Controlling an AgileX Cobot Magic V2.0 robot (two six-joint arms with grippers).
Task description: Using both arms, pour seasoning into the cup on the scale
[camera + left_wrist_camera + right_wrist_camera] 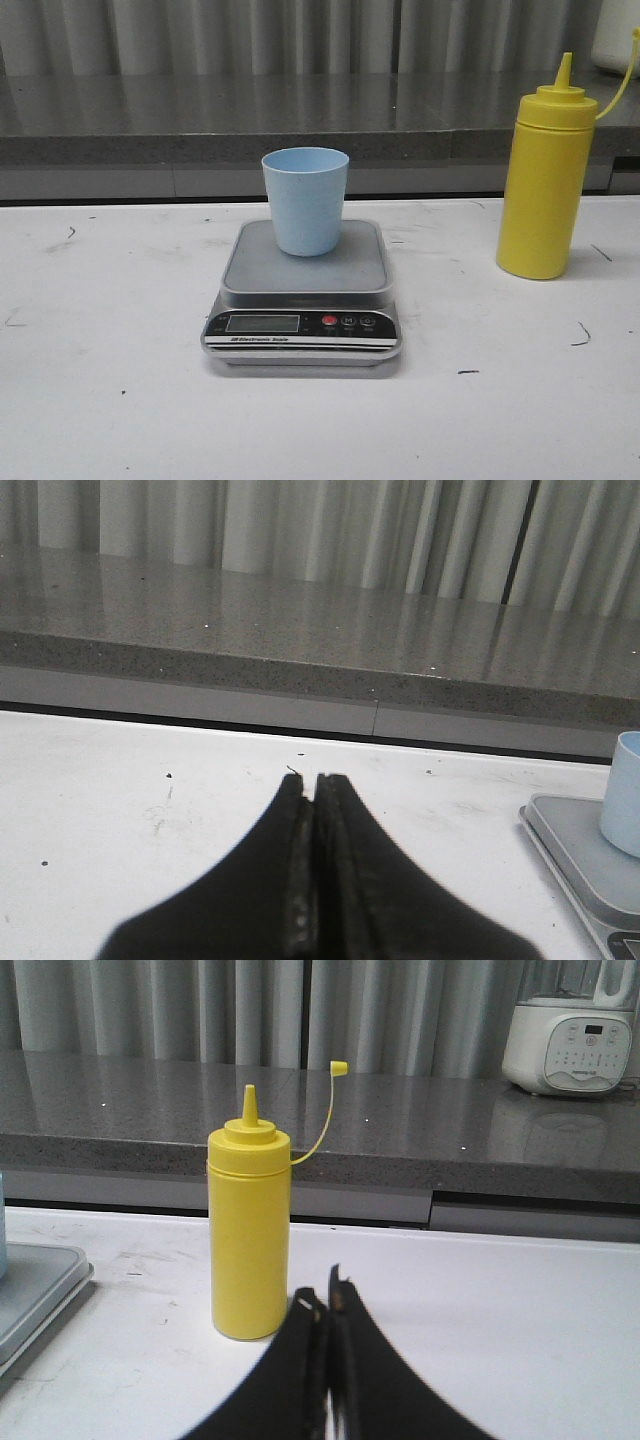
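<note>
The pale blue cup (305, 200) stands upright on the steel platform of the scale (303, 295) at the table's middle. The yellow seasoning bottle (546, 185) stands upright on the table to the right, its nozzle uncapped and the tip cap hanging on a tether. Neither gripper shows in the front view. My left gripper (313, 780) is shut and empty over bare table, with the cup (622, 795) and scale (585, 855) far off to its side. My right gripper (325, 1295) is shut and empty, just short of and beside the bottle (248, 1240).
A grey stone counter (300, 115) runs behind the white table (100, 400), with corrugated metal wall behind it. A white kitchen appliance (570, 1040) stands on the counter at the right. The scale's edge (35, 1295) shows in the right wrist view.
</note>
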